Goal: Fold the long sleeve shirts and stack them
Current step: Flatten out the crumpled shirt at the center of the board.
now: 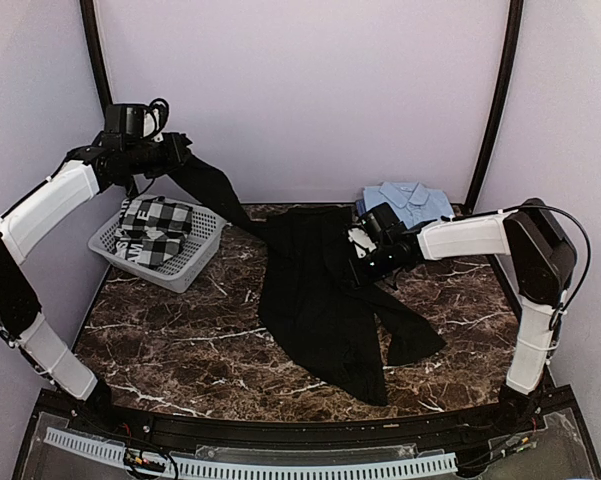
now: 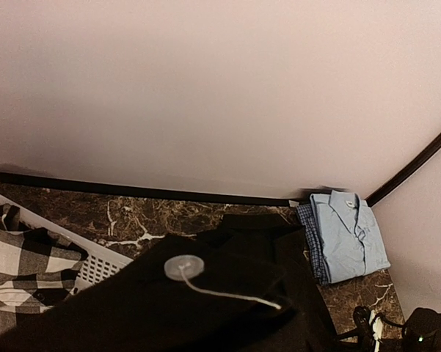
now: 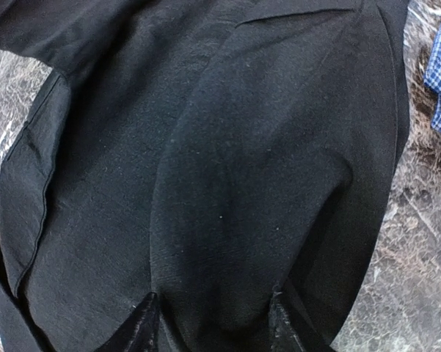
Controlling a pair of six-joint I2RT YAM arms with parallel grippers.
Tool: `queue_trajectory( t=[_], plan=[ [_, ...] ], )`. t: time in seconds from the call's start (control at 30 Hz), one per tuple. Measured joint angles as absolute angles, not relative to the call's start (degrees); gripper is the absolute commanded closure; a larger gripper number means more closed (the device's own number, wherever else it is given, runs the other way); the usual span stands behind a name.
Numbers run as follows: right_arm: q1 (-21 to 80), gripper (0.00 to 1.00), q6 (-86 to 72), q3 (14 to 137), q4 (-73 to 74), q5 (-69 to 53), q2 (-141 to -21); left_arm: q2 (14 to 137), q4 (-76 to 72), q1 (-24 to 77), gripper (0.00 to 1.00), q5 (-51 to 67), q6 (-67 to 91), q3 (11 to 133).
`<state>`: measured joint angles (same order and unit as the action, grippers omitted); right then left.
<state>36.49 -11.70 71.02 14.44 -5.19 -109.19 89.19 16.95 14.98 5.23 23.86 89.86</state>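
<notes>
The black shirt (image 1: pixel 320 300) lies crumpled, 1 sleeve (image 1: pixel 215 190) pinched up by the left gripper (image 1: pixel 177 152). The right gripper (image 3: pixel 211 326) sits on its cloth (I cannot tell if it grips).

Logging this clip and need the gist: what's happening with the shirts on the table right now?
The left claw is shut on a sleeve of the black shirt, holding it high on the left while the rest lies spread on the table. The right claw sits on the shirt's body, fingers apart around a ridge of cloth. The light blue shirt lies folded at the far right corner.
</notes>
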Motion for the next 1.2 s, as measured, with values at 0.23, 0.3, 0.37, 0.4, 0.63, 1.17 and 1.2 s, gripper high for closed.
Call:
queue_trajectory(
  t=[0.23,0.3,0.37,0.4,0.63,1.17,1.2],
  plan=[
    [36.6,0.36,-10.9,71.0,15.3,-5.7,-109.5,90.4,18.0,11.9,1.00,6.0,23.0,92.3],
    [36.8,0.36,-11.1,71.0,15.6,-5.4,-109.7,90.9,18.3,11.2,1.00,6.5,22.9,93.0],
    [37.1,0.41,-11.0,71.0,16.0,-4.9,-109.8,91.4,18.8,10.4,1.00,6.8,22.8,93.8],
    [37.3,0.45,-11.0,71.0,16.2,-4.7,-109.8,91.6,19.0,10.1,1.00,6.9,22.7,94.0],
    [37.8,0.92,-12.1,72.6,17.8,-0.8,-110.7,93.6,20.4,8.2,1.00,7.7,22.2,96.7],
    [31.0,1.00,-14.0,73.2,21.6,6.4,-103.8,95.5,22.9,-0.4,1.00,10.0,21.4,98.8],
    [29.3,1.00,-14.2,73.1,21.6,6.6,-103.0,95.5,23.0,-0.8,1.00,10.2,21.3,98.8]
  ],
)
